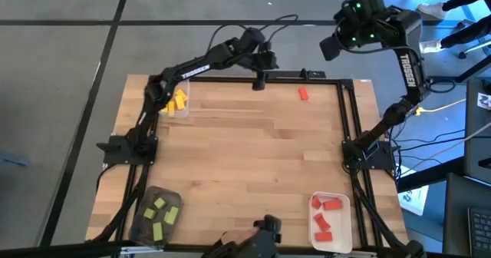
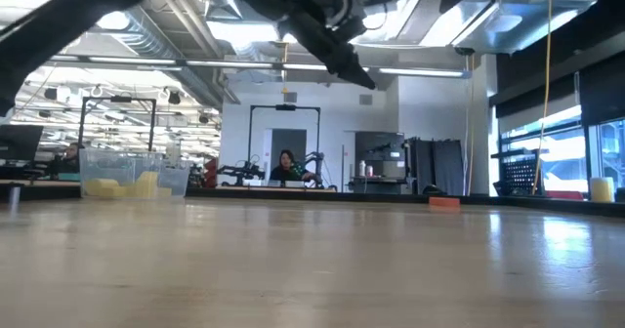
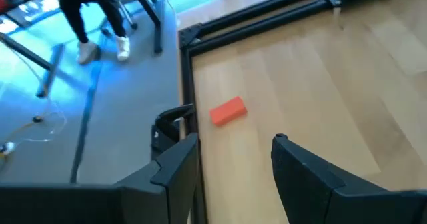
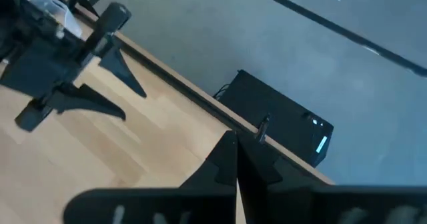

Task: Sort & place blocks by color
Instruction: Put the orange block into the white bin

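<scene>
Near the far edge of the wooden table (image 1: 245,158), a single red block (image 1: 303,94) lies alone on the bare boards, just inside the black frame rail. The left gripper (image 1: 260,80) hangs above that far edge, left of the block and apart from it, with its two dark fingers (image 3: 175,164) partly open and nothing between them; in the left wrist view the block sits ahead of the gap between them. The right gripper (image 4: 237,159) is raised beyond the table's far right corner, its fingers pressed together and empty. Yellow blocks (image 1: 177,100) rest in a clear tray (image 1: 182,110) at the far left. Light green blocks (image 1: 160,215) lie in a dark tray (image 1: 146,227) at the near left, and more red blocks (image 1: 325,216) lie in a white tray (image 1: 343,226) at the near right.
</scene>
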Robot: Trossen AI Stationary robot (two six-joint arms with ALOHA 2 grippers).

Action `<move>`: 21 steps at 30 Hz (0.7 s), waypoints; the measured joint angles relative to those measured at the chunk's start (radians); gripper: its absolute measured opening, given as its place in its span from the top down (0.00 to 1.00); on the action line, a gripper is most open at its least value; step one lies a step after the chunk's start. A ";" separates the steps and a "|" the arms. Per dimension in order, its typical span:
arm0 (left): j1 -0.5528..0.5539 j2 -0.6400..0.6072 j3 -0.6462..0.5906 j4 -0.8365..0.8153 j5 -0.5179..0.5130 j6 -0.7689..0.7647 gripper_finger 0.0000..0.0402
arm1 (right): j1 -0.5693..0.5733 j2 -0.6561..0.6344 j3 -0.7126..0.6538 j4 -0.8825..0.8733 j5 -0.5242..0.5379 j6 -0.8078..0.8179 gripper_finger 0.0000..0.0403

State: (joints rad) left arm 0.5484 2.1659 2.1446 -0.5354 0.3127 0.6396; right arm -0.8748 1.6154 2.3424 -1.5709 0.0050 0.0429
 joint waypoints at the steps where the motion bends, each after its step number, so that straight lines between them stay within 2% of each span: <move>1: -0.001 0.020 0.034 -0.026 0.003 0.001 0.56 | -0.004 0.000 -0.005 0.002 -0.001 0.012 1.00; 4: 0.000 0.047 0.095 -0.083 0.030 0.000 0.56 | -0.014 0.004 -0.055 0.002 -0.033 0.065 1.00; 7: 0.003 0.045 0.100 -0.108 0.028 -0.005 0.56 | -0.028 0.005 -0.163 0.001 -0.052 0.132 1.00; 10: 0.016 0.031 0.100 -0.143 0.013 -0.007 0.56 | -0.047 0.010 -0.267 0.022 -0.051 0.132 1.00; 16: 0.050 0.007 0.100 -0.207 0.016 -0.061 0.56 | -0.079 0.020 -0.433 0.049 -0.051 0.025 0.99; 21: 0.062 -0.003 0.100 -0.224 0.019 -0.065 0.56 | -0.089 0.043 -0.466 0.087 -0.051 -0.101 0.98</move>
State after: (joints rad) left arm 0.6103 2.1628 2.2444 -0.7593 0.3314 0.5751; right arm -0.9642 1.6585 1.8760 -1.4841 -0.0459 -0.0584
